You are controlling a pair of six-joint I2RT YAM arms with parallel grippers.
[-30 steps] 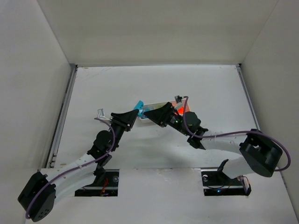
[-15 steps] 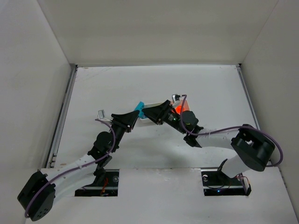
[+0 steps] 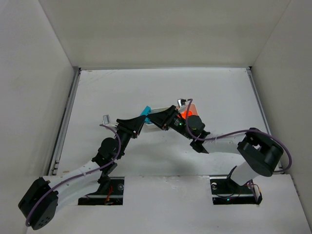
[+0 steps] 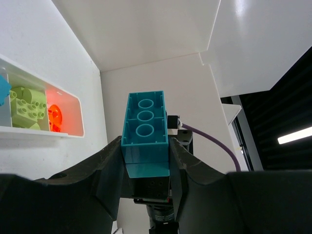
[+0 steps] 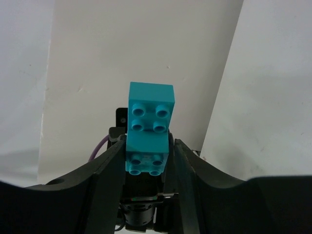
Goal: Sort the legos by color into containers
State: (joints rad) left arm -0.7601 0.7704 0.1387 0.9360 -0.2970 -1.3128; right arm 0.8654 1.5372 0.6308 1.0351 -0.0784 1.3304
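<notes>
A teal-blue lego (image 4: 145, 129) is clamped between my left gripper's (image 4: 145, 151) fingers, its hollow underside facing the camera. From above, this lego (image 3: 145, 110) sticks out where the two grippers meet over the tray's left end. My right gripper (image 5: 147, 146) straddles the same stepped teal lego (image 5: 149, 129): one finger touches it and a narrow gap remains at the other. The white tray (image 4: 63, 134) holds yellow-green legos (image 4: 27, 105) in its middle container and an orange-red lego (image 4: 54, 117) in the end one. Another teal piece (image 4: 3, 90) shows at the frame edge.
White walls enclose the table on three sides. The right arm reaches over the tray (image 3: 163, 108), hiding some of it from above; its orange-red end (image 3: 187, 113) and parts of its white left and middle show. A purple cable (image 3: 229, 139) runs along the right arm.
The right gripper has moved left onto the teal lego held by the left gripper, and its jaws have narrowed around it. The left arm has stayed still.
</notes>
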